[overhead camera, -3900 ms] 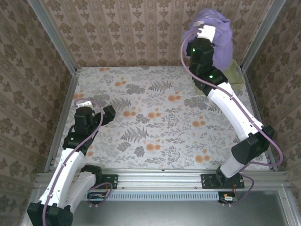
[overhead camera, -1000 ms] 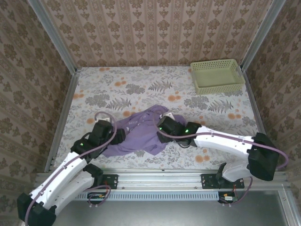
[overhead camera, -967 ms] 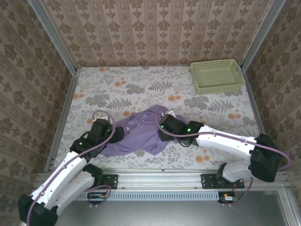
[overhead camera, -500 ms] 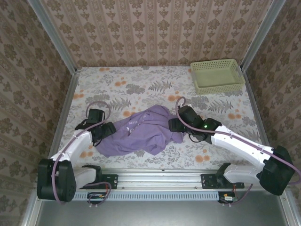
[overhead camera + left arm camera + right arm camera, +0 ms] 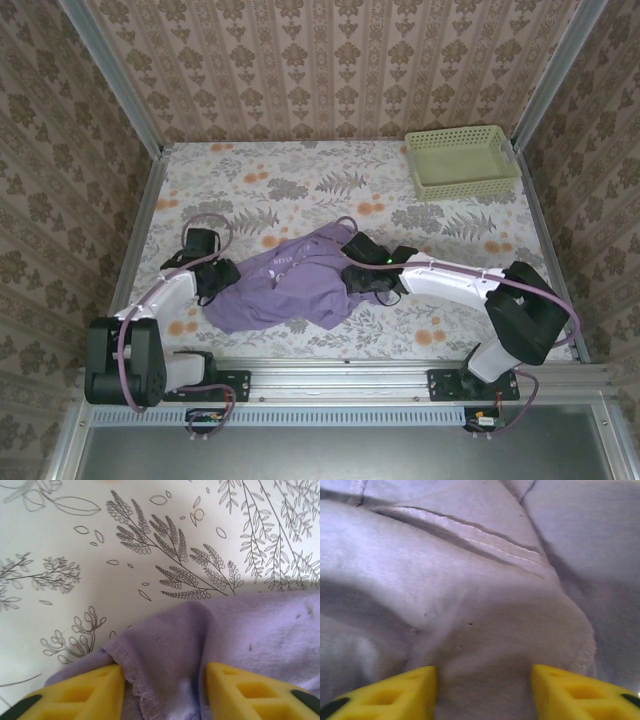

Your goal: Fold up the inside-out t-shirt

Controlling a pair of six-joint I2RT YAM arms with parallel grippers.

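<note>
- The lavender t-shirt [image 5: 285, 290] lies crumpled on the floral table [image 5: 330, 200], toward 6 o'clock from the table's middle and close to the arms' bases. A pale green basket [image 5: 462, 162] stands well apart from it in the 1 o'clock corner.
- The left gripper [image 5: 220, 285] sits at the shirt's 9 o'clock edge. The right gripper [image 5: 350, 278] sits on the shirt's 3 o'clock side, over the cloth, so the garment lies between the two.
- Left wrist view: the yellow fingers [image 5: 75, 692] stand partly apart, at a middling width, astride the shirt's edge.
- The stitched hem [image 5: 132, 680] runs down against the inner face of the finger at 7 o'clock. The cloth spreads from the gap toward 3 o'clock, and bare table lies at 12 o'clock.
- Right wrist view: the fingers [image 5: 580, 690] are likewise partly apart — neither wide nor narrow — with a soft mound of fabric rising in the gap between them.
- A raised seam [image 5: 485, 540] crosses the cloth toward 12 o'clock of that gap, and a stitched edge curls at 4 o'clock.
</note>
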